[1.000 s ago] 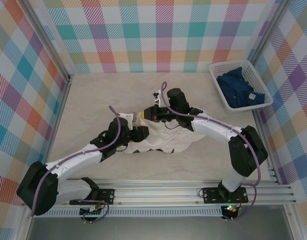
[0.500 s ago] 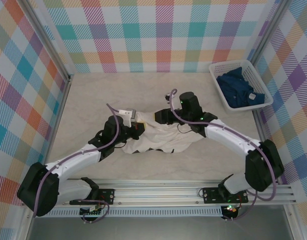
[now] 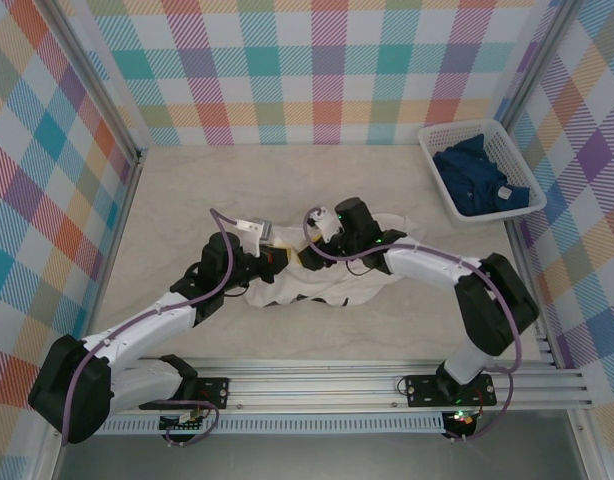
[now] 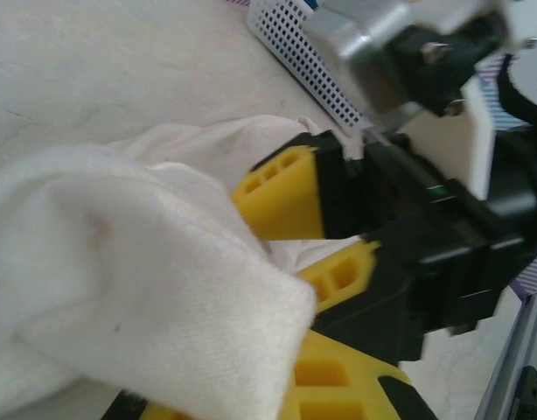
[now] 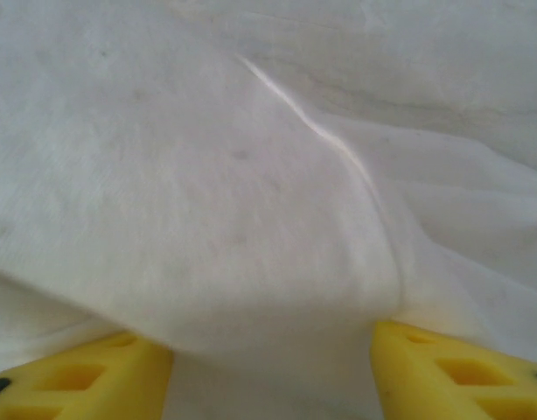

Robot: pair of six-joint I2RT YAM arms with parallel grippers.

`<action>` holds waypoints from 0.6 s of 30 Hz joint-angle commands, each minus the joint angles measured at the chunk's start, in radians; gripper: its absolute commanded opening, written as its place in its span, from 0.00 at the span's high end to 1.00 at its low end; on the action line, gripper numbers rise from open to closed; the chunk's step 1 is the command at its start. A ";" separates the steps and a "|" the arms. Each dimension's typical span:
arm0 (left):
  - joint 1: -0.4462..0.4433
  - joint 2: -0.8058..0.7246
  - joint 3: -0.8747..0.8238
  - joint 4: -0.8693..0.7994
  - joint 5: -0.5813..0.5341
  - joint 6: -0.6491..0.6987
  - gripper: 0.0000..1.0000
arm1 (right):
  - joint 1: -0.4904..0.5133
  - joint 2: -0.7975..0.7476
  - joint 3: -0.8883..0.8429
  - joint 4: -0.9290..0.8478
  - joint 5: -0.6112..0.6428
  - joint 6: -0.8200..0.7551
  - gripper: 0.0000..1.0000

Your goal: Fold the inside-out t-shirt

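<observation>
Near my bases, at mid table [image 3: 187, 190], the white t-shirt [image 3: 337, 280] lies crumpled btw. my two arms. My left gripper [image 3: 272, 262] is clenched on a bunch of its left edge, w/ cloth draped over my finger. Just beside it, my right gripper [image 3: 307, 258] has the fingers parted, shirt cloth lying across them, not clamped. At far right stands a white basket [image 3: 442, 135] w/ a dark blue garment [image 3: 477, 180].

t-shirt [image 5: 251, 201]: white cloth, matt, fine knit, soft creases. right gripper [image 5: 268, 372] fingers [image 5: 85, 381]: yellow moulded plastic, smooth, low sheen. basket [image 3: 477, 135], upper right: white plastic lattice. table [image 3: 187, 200]: pale marbled, matt. rails [image 3: 317, 385], bottom: bare metal, satin.
</observation>
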 commanded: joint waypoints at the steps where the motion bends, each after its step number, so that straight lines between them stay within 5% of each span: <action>1: 0.012 -0.020 -0.009 -0.004 0.014 0.026 1.00 | 0.007 0.045 0.072 0.062 -0.025 -0.028 0.56; 3: 0.014 -0.029 -0.008 -0.030 -0.020 0.028 1.00 | 0.001 0.030 0.078 0.058 -0.010 -0.023 0.81; 6: 0.017 -0.056 -0.017 -0.082 -0.091 0.028 1.00 | -0.051 -0.044 0.074 0.001 -0.080 0.016 1.00; 14: 0.027 -0.075 -0.075 -0.140 -0.181 0.046 0.96 | -0.155 -0.239 0.025 -0.137 -0.408 0.152 1.00; 18: 0.028 -0.046 -0.056 -0.172 -0.170 0.068 0.82 | -0.173 -0.238 0.037 -0.123 -0.516 0.242 1.00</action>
